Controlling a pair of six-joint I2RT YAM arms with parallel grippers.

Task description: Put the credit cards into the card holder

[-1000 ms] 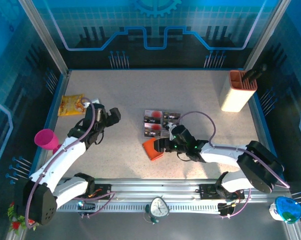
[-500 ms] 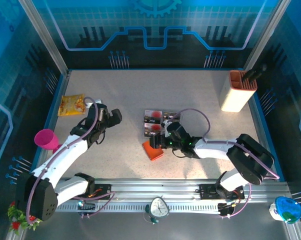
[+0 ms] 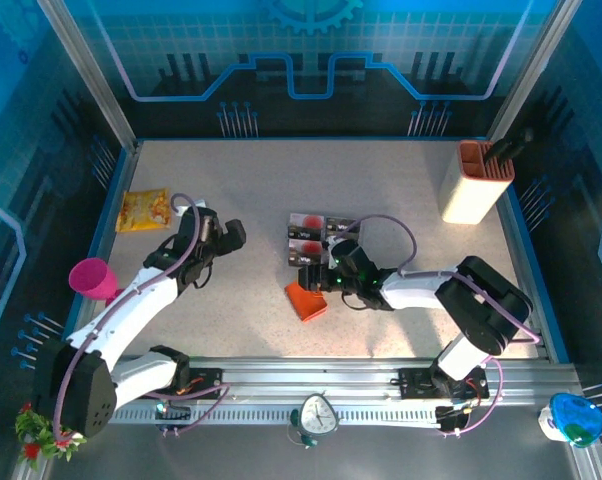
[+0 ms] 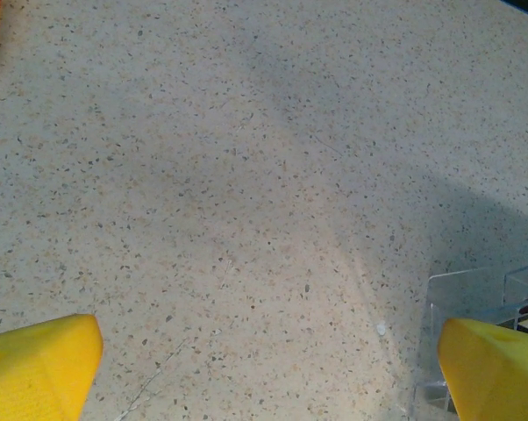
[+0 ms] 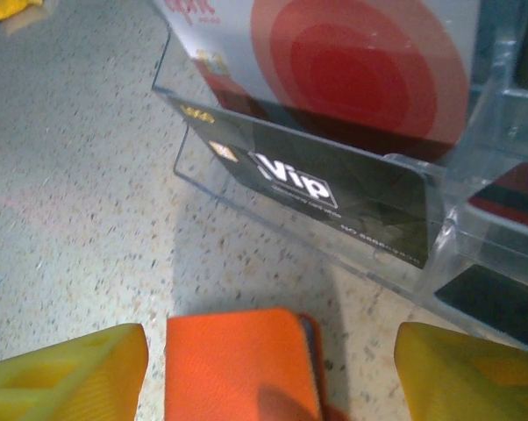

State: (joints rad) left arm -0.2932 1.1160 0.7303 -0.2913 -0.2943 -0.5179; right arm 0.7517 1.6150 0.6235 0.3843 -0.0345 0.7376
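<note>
— What is the work surface?
— A pale, speckled stone-look tabletop (image 3: 241, 190) with a blue rim (image 3: 108, 215).
— And around it?
— Blue translucent wall panels (image 3: 181, 50) printed with a grid and circuit lines. The back one has a gear motif (image 3: 311, 12) at the top. Slanting aluminium posts (image 3: 88, 75) stand at the back corners, and an aluminium rail (image 3: 261, 372) runs along the near edge.
— The light?
— Bright from above. In the left wrist view a soft grey shadow (image 4: 474, 202) crosses the tabletop.

Probably a robot lab cell: speckled table (image 3: 261, 190), blue circuit-patterned walls (image 3: 311, 50), aluminium rail (image 3: 271, 378).
</note>
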